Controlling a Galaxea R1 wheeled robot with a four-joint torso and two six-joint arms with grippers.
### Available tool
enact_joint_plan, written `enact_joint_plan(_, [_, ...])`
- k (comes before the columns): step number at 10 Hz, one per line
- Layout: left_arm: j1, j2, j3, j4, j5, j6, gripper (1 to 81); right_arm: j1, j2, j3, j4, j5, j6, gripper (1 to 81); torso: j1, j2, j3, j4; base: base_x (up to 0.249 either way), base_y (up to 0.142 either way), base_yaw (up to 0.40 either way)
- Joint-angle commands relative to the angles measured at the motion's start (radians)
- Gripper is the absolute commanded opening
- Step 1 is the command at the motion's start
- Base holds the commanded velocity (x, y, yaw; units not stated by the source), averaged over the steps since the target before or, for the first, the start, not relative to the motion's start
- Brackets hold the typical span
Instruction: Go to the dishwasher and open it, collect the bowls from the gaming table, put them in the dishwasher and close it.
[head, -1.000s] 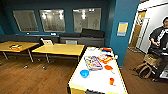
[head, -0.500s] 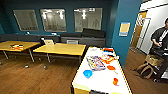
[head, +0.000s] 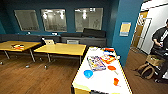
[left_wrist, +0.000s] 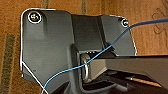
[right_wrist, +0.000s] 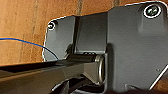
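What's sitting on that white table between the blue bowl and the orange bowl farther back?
In the head view, only bare white tabletop lies between the blue bowl and the orange bowl. A flat colourful game box sits just behind that stretch.

On both wrists I see a dark grey plate (left_wrist: 50, 50) with rounded corners, round screws (left_wrist: 34, 17) — and a thin blue cable (left_wrist: 75, 67) crossing the jointed bar (right_wrist: 50, 72).
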Motion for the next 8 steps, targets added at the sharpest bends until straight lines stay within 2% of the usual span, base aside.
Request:
enact_joint_plan(1, [-0.036,-0.005,0.01,0.0,0.055,0.01,81.1,0.036,-0.003,0.007,-0.009,-0.042,-0.004,81.1,0.001,0.0,0.0,0.0,0.0,0.0,0.0])
enact_joint_plan(4, [-0.036,-0.008,0.01,-0.001,0.055,0.01,81.1,0.038,-0.001,0.007,-0.009,-0.042,-0.004,81.1,0.001,0.0,0.0,0.0,0.0,0.0,0.0])
enact_joint_plan(8, [-0.036,-0.007,0.01,-0.003,0.055,0.01,81.1,0.038,-0.001,0.007,-0.009,-0.042,-0.004,81.1,0.001,0.0,0.0,0.0,0.0,0.078,0.0])
